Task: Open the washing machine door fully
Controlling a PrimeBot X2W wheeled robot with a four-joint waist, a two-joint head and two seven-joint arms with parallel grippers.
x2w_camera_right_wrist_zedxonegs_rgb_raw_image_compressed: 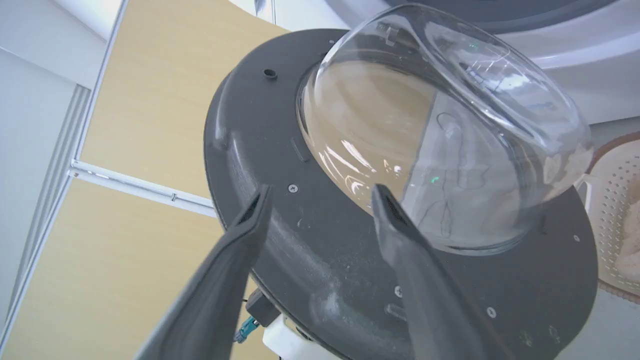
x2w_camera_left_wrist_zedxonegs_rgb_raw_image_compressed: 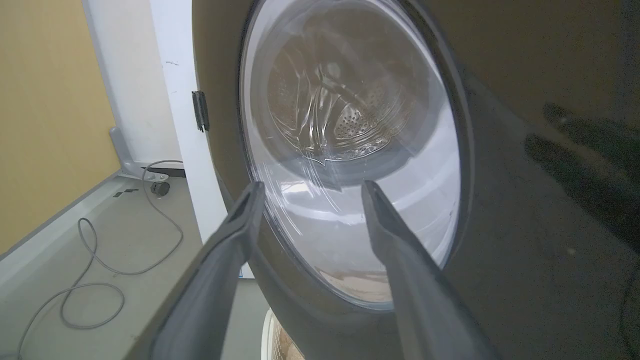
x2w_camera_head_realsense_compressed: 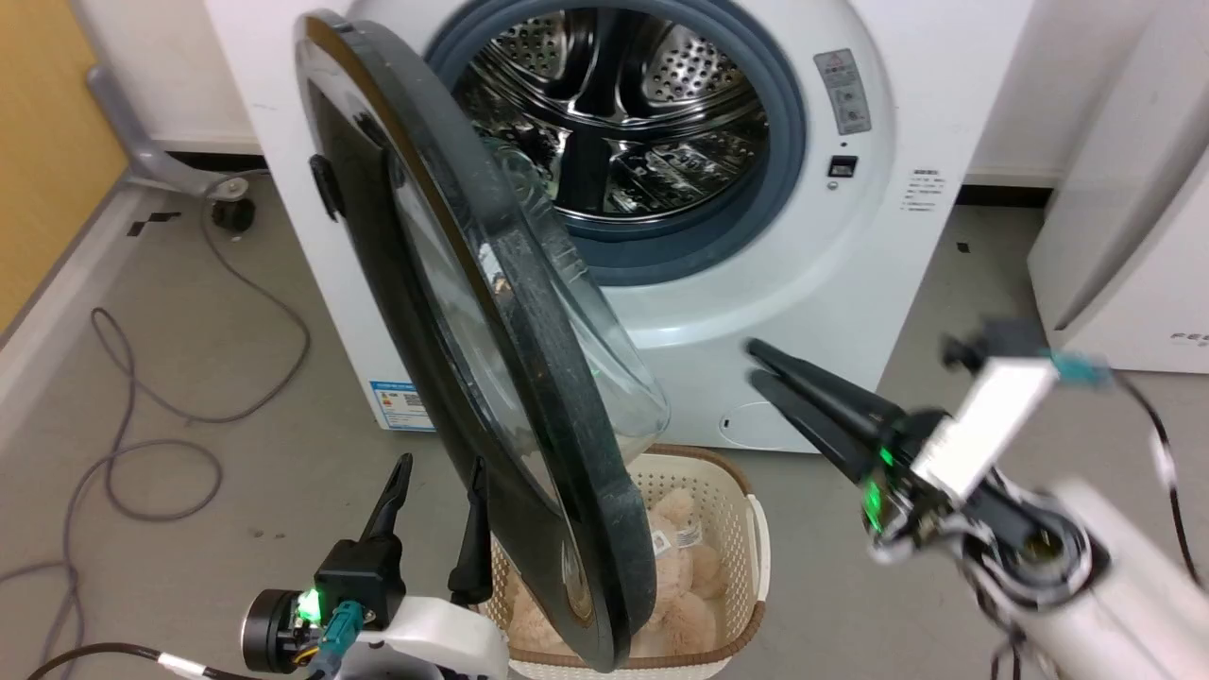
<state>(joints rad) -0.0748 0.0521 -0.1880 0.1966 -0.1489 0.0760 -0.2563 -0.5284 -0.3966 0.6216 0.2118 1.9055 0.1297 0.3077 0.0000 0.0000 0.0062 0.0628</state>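
- I am holding my left gripper (x2w_camera_head_realsense_compressed: 440,465) spread wide, both long fingers pointing up, and it is pinching nothing.
- It is hovering just beside the glossy outer face of the washing machine door (x2w_camera_head_realsense_compressed: 543,378), low down. I cannot tell whether a finger is touching it.
- In my left wrist view the gripper (x2w_camera_left_wrist_zedxonegs_rgb_raw_image_compressed: 311,186) is framing the edge of the round window. One finger is lying over the black surround (x2w_camera_left_wrist_zedxonegs_rgb_raw_image_compressed: 525,250), the other over the glass.
- I am keeping my right gripper (x2w_camera_head_realsense_compressed: 754,362) parted too, empty, on the other side of the door and clear of it.
- It is reaching in front of the washing machine (x2w_camera_head_realsense_compressed: 850,274), below the drum mouth.
- My right wrist view is showing the fingers (x2w_camera_right_wrist_zedxonegs_rgb_raw_image_compressed: 400,240) apart, aimed at the dark grey inner rim (x2w_camera_right_wrist_zedxonegs_rgb_raw_image_compressed: 325,280) and the bulging glass bowl (x2w_camera_right_wrist_zedxonegs_rgb_raw_image_compressed: 440,150).
- The door is standing partly swung out on its hinge at my left, nearly edge-on to my head.
- The steel drum (x2w_camera_head_realsense_compressed: 614,104) and grey rubber ring (x2w_camera_head_realsense_compressed: 789,132) are lying exposed behind it.
- A cream basket (x2w_camera_head_realsense_compressed: 727,467) holding plush toys (x2w_camera_head_realsense_compressed: 675,567) is sitting on the floor under the door's lower edge.
- A grey cable (x2w_camera_head_realsense_compressed: 308,338) is trailing across the floor at my left.
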